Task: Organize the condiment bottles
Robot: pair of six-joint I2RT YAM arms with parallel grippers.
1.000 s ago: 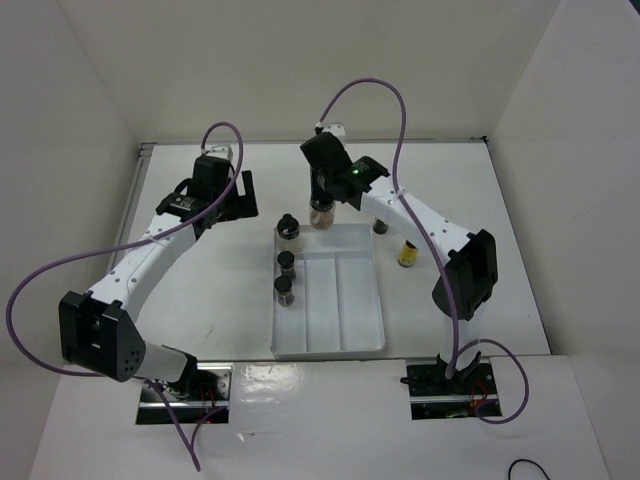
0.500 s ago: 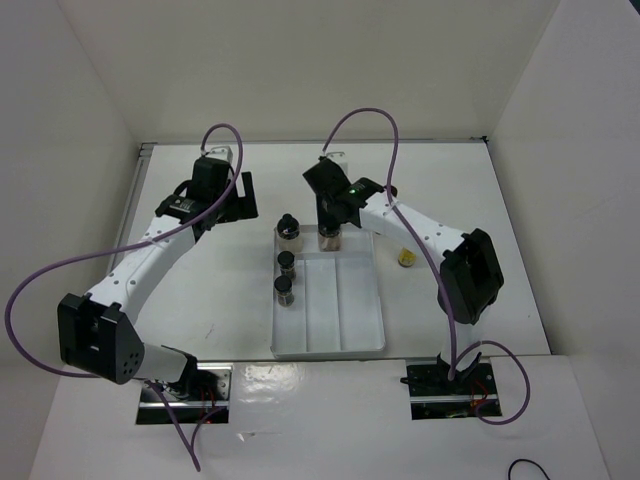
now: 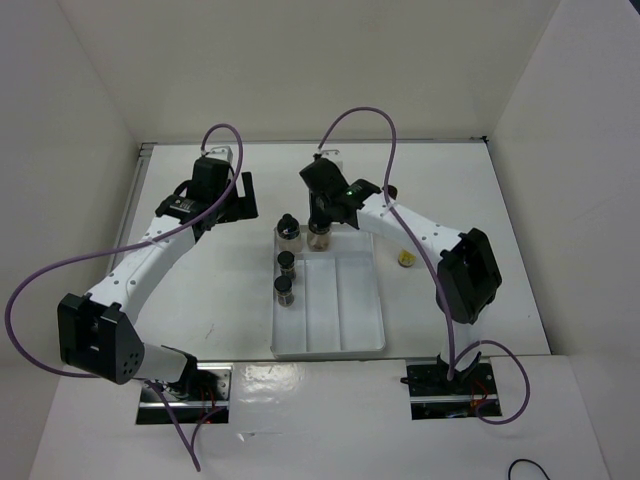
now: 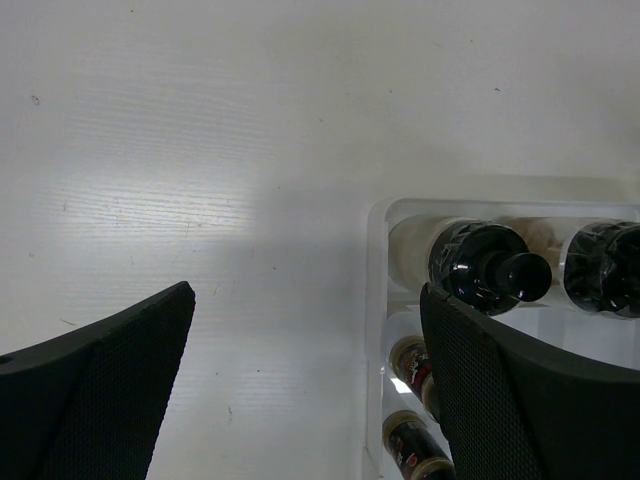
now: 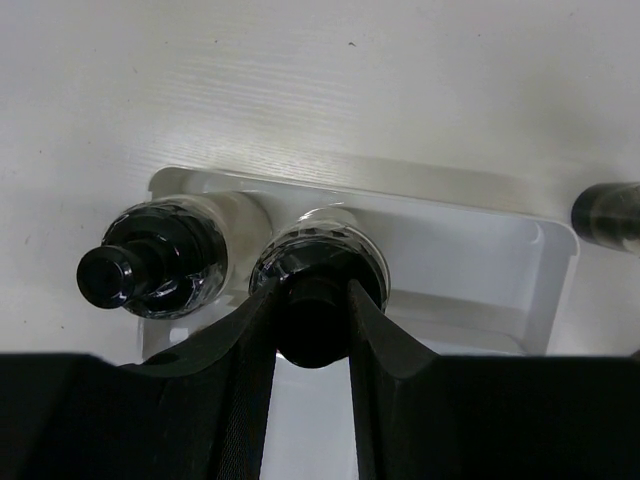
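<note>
My right gripper [image 3: 320,213] [image 5: 312,335] is shut on the black cap of a wide pale condiment bottle [image 3: 320,239] [image 5: 322,243], held upright at the far end of the white divided tray [image 3: 360,330] [image 5: 470,196]. Right beside it, in the crosswise far compartment, stands a similar black-capped bottle [image 3: 288,228] [image 5: 150,266] [image 4: 488,268]. Two short dark bottles [image 3: 286,263] [image 3: 284,289] [image 4: 412,362] stand in front of it in the left lane. My left gripper [image 3: 236,195] [image 4: 310,390] hangs open over bare table, left of the tray's far corner.
A yellow bottle [image 3: 407,258] stands on the table right of the tray, partly hidden by my right arm. Another dark cap [image 5: 606,212] shows beyond the tray's right rim. White walls close in the table on three sides.
My right gripper has carried its bottle from beyond the tray's far rim towards me into the tray, then slightly left beside the other pale bottle. The left arm has not moved.
</note>
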